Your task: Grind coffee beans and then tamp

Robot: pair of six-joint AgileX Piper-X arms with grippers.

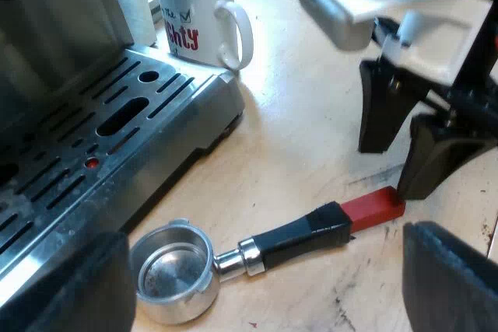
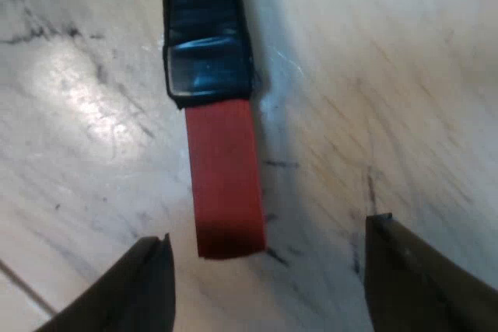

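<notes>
The metal holder [image 1: 173,272] lies loose on the wooden table beside the espresso machine [image 1: 85,106], its basket empty. Its dark handle [image 1: 299,233] ends in red [image 1: 372,208]. My right gripper [image 1: 405,149] hovers just over that red end with its fingers spread. In the right wrist view the red end [image 2: 226,180] lies between and just beyond my right gripper's [image 2: 268,277] open fingers, not touched. My left gripper [image 1: 264,293] is open, its two dark pads [image 1: 447,281] standing wide apart.
A white mug [image 1: 198,13] with printed lettering stands on the table by the corner of the machine's slotted drip tray [image 1: 117,126]. Bare wooden table [image 1: 311,114] lies between the mug and the holder.
</notes>
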